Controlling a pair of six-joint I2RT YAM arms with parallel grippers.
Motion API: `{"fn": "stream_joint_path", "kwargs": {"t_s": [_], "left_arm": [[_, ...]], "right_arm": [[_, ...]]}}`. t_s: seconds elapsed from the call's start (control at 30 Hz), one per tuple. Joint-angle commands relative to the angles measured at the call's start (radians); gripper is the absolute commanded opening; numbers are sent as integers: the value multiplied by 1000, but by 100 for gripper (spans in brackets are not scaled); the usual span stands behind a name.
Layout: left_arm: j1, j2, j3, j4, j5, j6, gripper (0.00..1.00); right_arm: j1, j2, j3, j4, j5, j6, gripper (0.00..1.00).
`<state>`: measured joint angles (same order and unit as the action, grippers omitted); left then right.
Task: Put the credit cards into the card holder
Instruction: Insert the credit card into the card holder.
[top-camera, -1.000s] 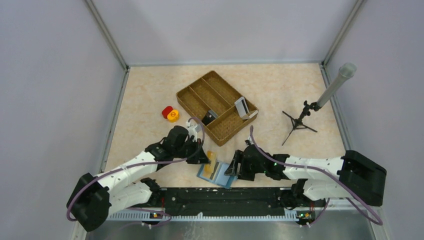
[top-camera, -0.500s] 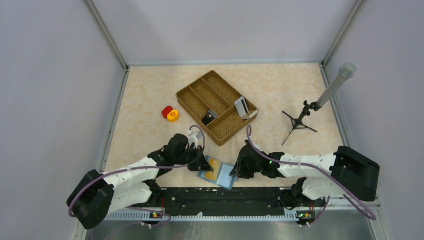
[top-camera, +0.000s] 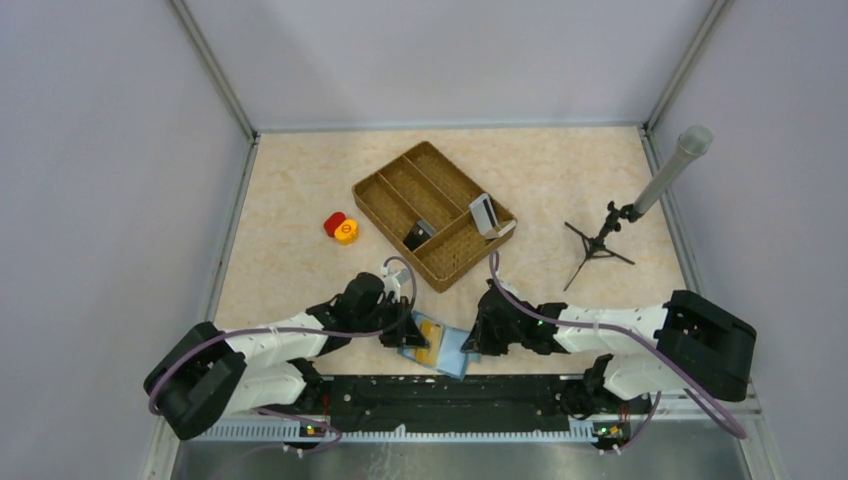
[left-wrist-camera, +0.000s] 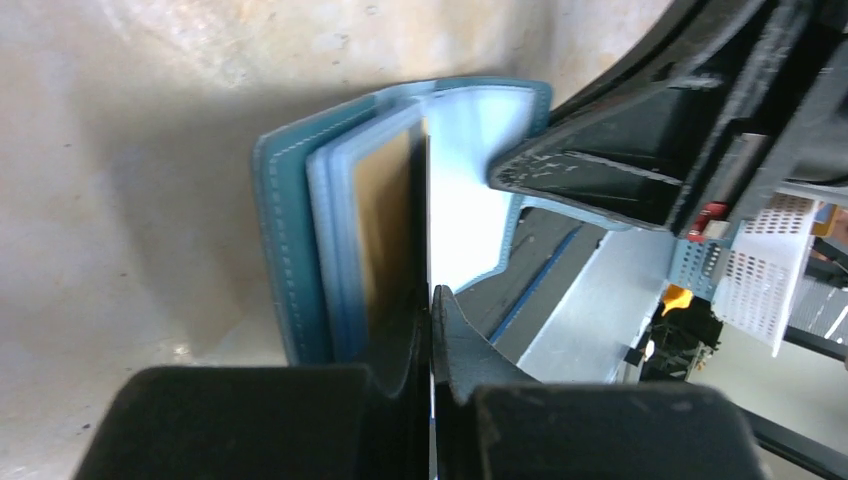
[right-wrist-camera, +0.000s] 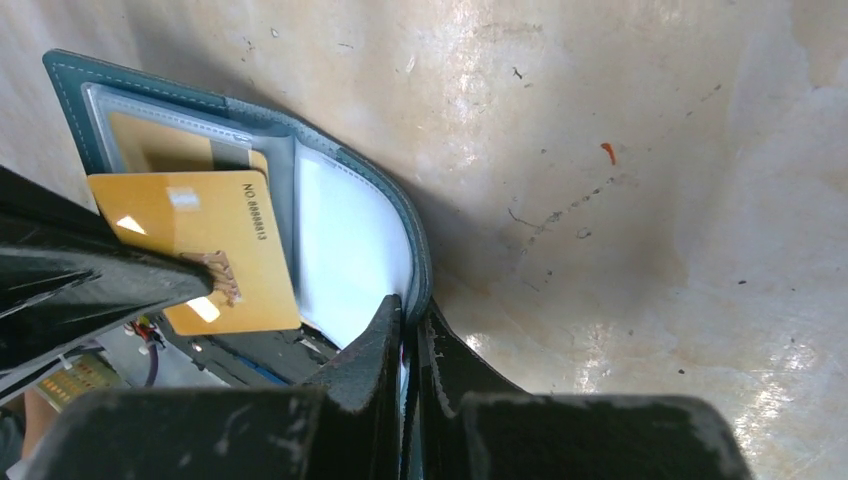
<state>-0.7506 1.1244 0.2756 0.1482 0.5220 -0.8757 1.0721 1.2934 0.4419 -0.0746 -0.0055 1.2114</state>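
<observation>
Right wrist showed me the card holder (right-wrist-camera: 350, 240) lying open on the near side of the woven tray (top-camera: 432, 212), with the tan card (right-wrist-camera: 200, 250) partly over its slots. My left gripper (left-wrist-camera: 430, 300) pinched that card; my right gripper (right-wrist-camera: 410, 320) clamped the holder's outer flap

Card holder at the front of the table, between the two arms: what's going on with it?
Both arms are working on it. The right fingers are shut on the edge of the open card holder. The left fingers are shut on a tan credit card, held at the holder's pale inner sleeves. A second tan card already sits in a sleeve. Whether the held one has entered a slot is unclear.
</observation>
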Motion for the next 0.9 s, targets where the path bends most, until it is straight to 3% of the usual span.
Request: {"fn": "stream_joint_path", "kwargs": {"t_s": [0.0,0.57,0.87], "left_arm": [[-4,40,29,-37,-31,64,0],[-3,147,44,-21,-26,182,0],[-3,191,3,92,-43,137,0]], "right_arm": [[-14,36,18,-46,39,-42,0],[-20,63,17,-27,9,-56,0],[-19,67,22,-26,9,-56,0]]}}
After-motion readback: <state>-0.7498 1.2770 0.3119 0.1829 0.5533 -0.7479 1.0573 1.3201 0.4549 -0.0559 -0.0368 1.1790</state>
